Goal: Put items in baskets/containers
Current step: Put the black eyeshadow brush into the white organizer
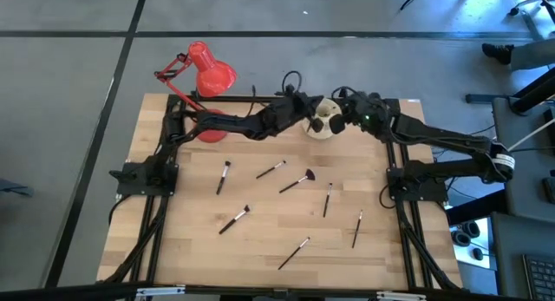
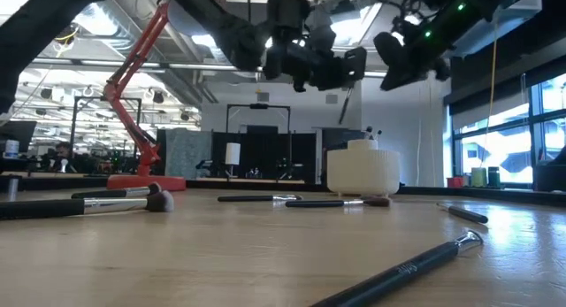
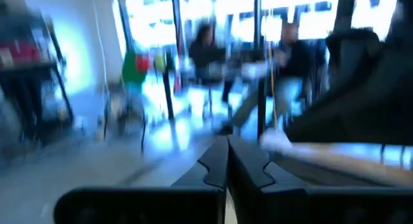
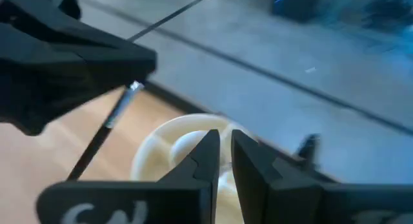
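- Step now?
- Loading a brush (image 4: 103,130) into the organiser (image 4: 161,146), I'd judge. My left gripper (image 3: 226,162) is pressed together, with the brush just beside its tips; whether it's pinched, can't tell
- Right gripper (image 4: 222,150)?
- Fingers a slit apart, nothing between, organiser right under them. Next move needs the tip lined up over a compartment

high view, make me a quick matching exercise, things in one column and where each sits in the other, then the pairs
Things:
1. red desk lamp
2. cream-white organiser
3. left gripper
4. fan-tipped brush

Places:
A. middle of the table
B. far left corner
C. far edge, between the two arms
D. above the organiser's left rim

Pairs: 1-B, 2-C, 3-D, 4-A
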Motion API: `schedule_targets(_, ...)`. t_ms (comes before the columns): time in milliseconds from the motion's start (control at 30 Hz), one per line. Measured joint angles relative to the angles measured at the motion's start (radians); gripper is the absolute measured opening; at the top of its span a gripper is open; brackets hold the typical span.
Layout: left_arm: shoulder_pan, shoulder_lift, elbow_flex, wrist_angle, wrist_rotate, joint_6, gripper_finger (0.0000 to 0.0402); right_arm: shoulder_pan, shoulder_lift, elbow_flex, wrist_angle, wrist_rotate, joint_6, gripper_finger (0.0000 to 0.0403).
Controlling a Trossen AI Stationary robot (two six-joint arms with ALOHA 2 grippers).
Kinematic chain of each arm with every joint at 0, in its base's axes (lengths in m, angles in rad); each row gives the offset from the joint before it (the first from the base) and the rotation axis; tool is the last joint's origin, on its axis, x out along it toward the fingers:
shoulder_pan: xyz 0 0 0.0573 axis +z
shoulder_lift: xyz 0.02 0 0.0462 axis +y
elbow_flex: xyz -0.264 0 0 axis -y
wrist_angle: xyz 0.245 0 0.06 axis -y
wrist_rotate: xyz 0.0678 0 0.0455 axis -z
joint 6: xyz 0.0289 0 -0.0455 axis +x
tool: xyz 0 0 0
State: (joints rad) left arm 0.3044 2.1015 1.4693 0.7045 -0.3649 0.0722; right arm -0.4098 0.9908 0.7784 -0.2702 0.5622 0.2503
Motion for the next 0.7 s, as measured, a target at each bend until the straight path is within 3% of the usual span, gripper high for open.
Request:
schedule_targets(167,0.043,0.077,0.002,0.341,0.131,0.054,0.0003,0.058,-0.058,0.0,-0.047,0.174,0.0,0.0042)
schedule_targets(333,0.092,0.173,0.002,0.55,0.214,0.075,0.0003,0.078,-0.071,0.0,-0.057,0.206,-0.006,0.0042)
schedule_targets(533,0.136,0.271,0.054,0.63,0.275,-0.01,0.0002,0.079,-0.071,0.0,-0.057,0.206,-0.013,0.0042)
schedule_targets(700,0.138,0.286,0.118,0.632,0.287,0.055,0.0003,0.079,-0.071,0.0,-0.057,0.206,-0.019,0.0042)
